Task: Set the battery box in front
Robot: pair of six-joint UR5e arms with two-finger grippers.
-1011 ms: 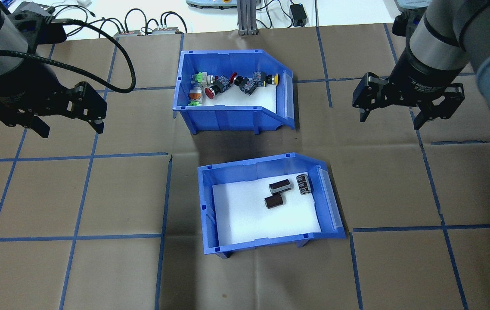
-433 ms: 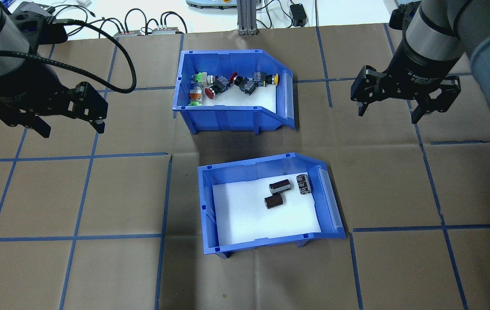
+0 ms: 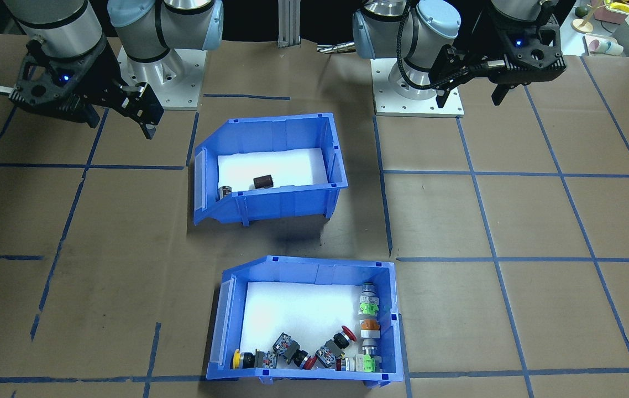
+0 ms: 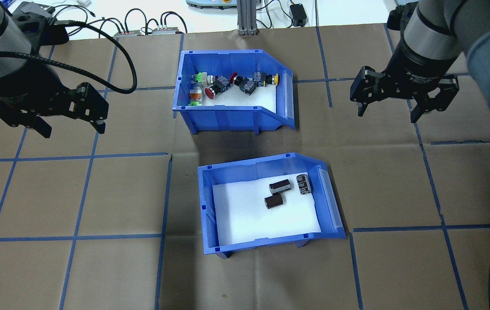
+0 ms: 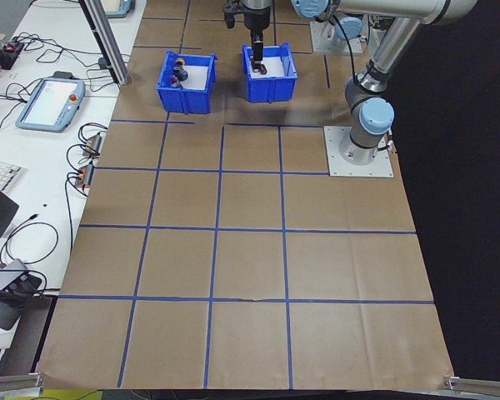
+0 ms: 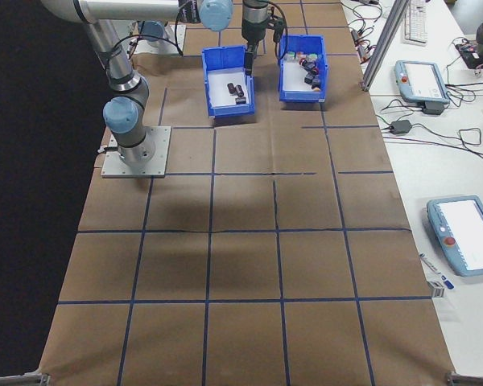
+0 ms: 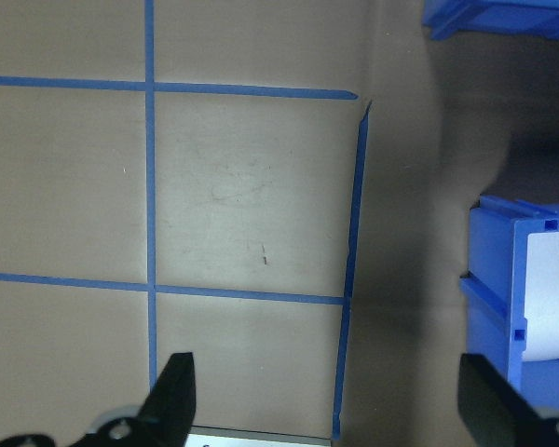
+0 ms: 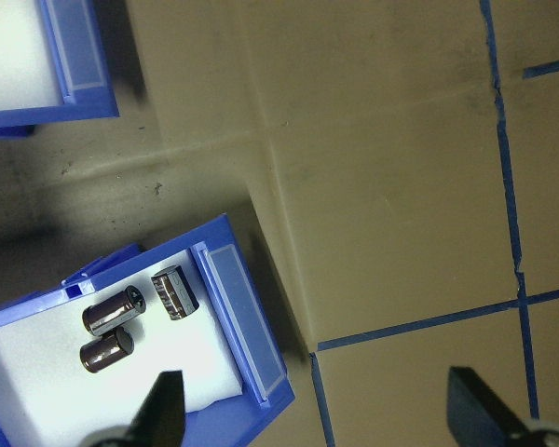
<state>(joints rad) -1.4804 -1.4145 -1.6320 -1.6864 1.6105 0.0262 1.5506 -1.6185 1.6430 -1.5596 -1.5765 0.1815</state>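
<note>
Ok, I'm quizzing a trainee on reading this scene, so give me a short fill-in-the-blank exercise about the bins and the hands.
1. The battery box holds ____ dark cylindrical batteries.
2. The other blue bin holds colourful push-button ____.
3. The left hand and the right hand both have their jaws ____.
4. Each bin is lined with foam of the colour ____.

Missing words: three; switches; open; white

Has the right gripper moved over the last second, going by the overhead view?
Yes. The right gripper has drifted up the picture, away from the battery box, which has stayed put on the table.
</note>
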